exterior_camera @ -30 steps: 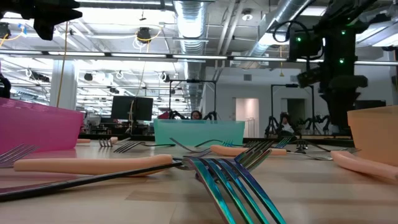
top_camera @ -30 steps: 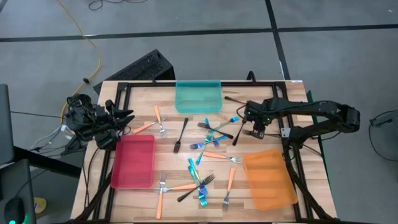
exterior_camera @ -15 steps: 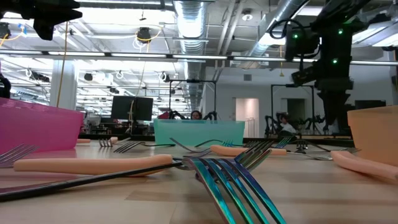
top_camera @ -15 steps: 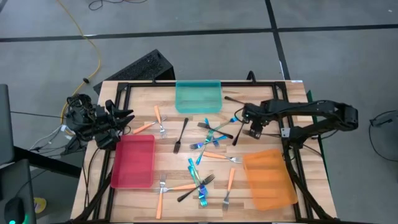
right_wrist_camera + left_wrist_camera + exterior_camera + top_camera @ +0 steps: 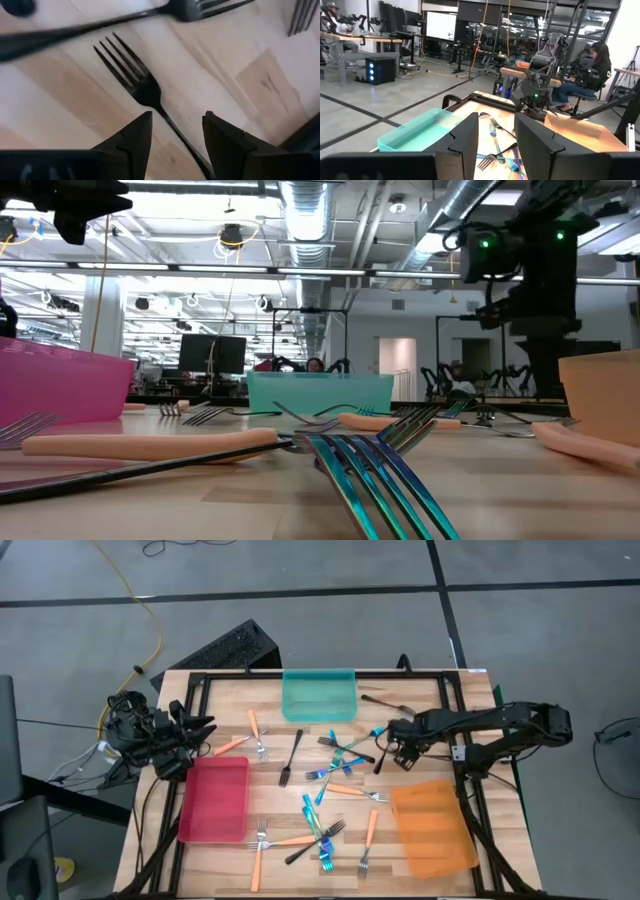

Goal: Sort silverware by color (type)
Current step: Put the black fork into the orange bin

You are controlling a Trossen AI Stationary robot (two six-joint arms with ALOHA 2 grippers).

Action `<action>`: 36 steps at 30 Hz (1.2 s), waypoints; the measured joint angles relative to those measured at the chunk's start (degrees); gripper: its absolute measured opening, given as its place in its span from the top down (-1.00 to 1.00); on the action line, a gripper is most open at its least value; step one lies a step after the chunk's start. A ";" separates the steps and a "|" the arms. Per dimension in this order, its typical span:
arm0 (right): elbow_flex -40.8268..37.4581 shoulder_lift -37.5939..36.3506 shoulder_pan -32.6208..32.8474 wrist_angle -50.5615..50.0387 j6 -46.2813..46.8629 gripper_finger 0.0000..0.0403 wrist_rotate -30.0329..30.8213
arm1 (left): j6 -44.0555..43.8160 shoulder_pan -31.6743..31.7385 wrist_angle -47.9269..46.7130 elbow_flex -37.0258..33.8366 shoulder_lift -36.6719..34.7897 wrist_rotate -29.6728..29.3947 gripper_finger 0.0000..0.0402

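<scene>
1. The right gripper hangs low over the table, toward its right edge and between the teal tray and the orange tray. Its fingers stand apart with nothing between them.
2. In the right wrist view a black fork lies flat on the wood directly ahead of the spread fingers, its handle running into the gap between them, with no visible contact.
3. The left gripper waits at the table's left edge, above the red tray; its fingers are parted and empty.
4. The silverware lies scattered over the middle of the table. Blue forks and dark forks cross one another just beside the right gripper.
5. Orange-handled forks sit near the left edge by the left gripper, along the front edge, and near the orange tray.
6. One dark fork lies alone below the teal tray.
7. All three trays hold no forks.
8. In the left wrist view a person sits at a desk beyond the table.
</scene>
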 joint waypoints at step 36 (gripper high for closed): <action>-1.74 12.72 -1.31 5.35 -7.63 0.16 -1.54 | 0.18 0.00 -0.69 0.00 -0.02 0.45 0.44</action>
